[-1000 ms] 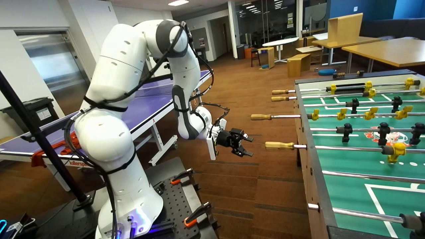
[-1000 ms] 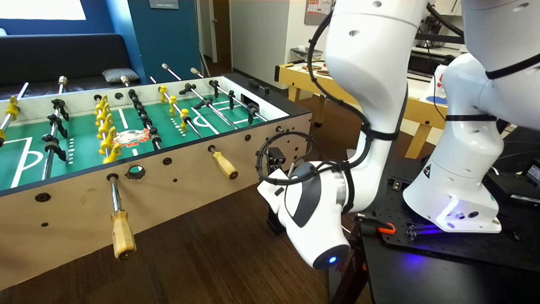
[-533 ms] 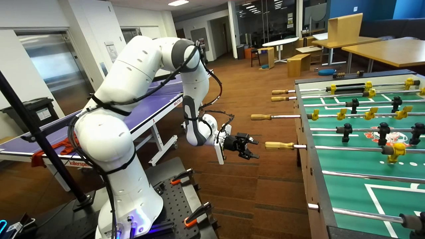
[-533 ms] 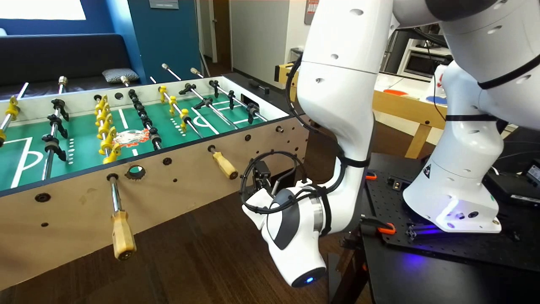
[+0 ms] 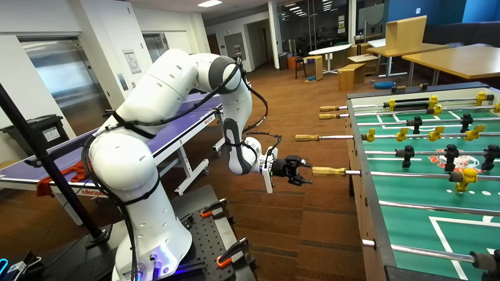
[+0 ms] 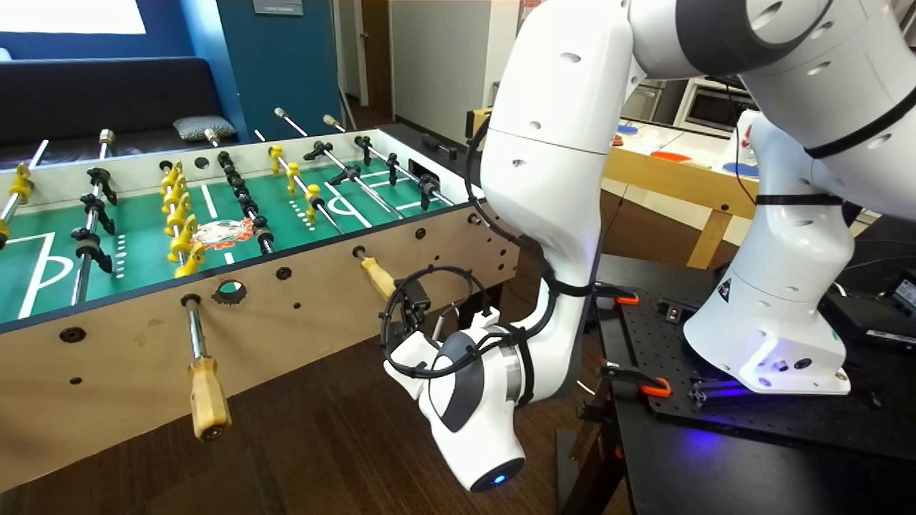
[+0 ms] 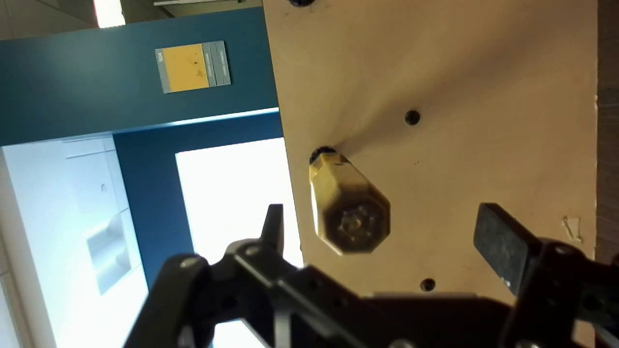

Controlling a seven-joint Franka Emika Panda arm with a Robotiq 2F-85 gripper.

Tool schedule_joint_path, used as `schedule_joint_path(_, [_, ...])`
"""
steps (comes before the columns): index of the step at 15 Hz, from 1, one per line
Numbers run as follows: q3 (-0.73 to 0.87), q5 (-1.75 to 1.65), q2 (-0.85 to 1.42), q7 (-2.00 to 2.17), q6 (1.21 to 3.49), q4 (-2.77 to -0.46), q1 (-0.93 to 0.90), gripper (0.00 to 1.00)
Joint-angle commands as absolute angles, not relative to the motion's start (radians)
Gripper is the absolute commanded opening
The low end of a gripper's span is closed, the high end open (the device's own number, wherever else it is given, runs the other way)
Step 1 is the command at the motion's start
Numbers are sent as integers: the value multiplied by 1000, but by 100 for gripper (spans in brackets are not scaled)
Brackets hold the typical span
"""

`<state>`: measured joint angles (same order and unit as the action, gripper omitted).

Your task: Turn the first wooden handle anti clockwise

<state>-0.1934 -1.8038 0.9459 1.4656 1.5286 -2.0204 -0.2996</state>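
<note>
My fingers (image 7: 503, 245) stood wide apart; the wooden handle (image 7: 349, 205) lay just ahead, end-on, long axis running away from them, nearer the upper one.

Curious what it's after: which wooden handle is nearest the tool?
The lowest handle in an exterior view: its end sits just before the tool; the others lie farther.

In an exterior view a ceiling light (image 5: 209, 3) glares and the metal door (image 5: 58, 86) shines pale. In the wrist view a white panel (image 7: 237, 188) burns out flat — a soft shadow (image 7: 445, 89) slants over the board (image 7: 508, 164), and the gripper (image 7: 384, 227) is blurred toward the bottom edge.
</note>
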Motion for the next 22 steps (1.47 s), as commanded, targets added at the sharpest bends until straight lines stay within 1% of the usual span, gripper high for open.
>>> schedule_joint_path(1, [-194,-1855,974,1410,1512,-1971,-288,100])
schedule_joint_path(16, [-188,-1903,990,1353,1498,-1966,-256,100])
schedule_joint_path(17, [-188,-1904,990,1355,1495,-1966,-256,75])
schedule_joint_path(18, [-187,-1905,990,1355,1494,-1967,-255,72])
schedule_joint_path(19, [-188,-1905,991,1355,1493,-1967,-253,66])
schedule_joint_path(20, [-188,-1905,991,1355,1492,-1967,-253,56])
schedule_joint_path(22, [-188,-1907,990,1356,1478,-1969,-253,43])
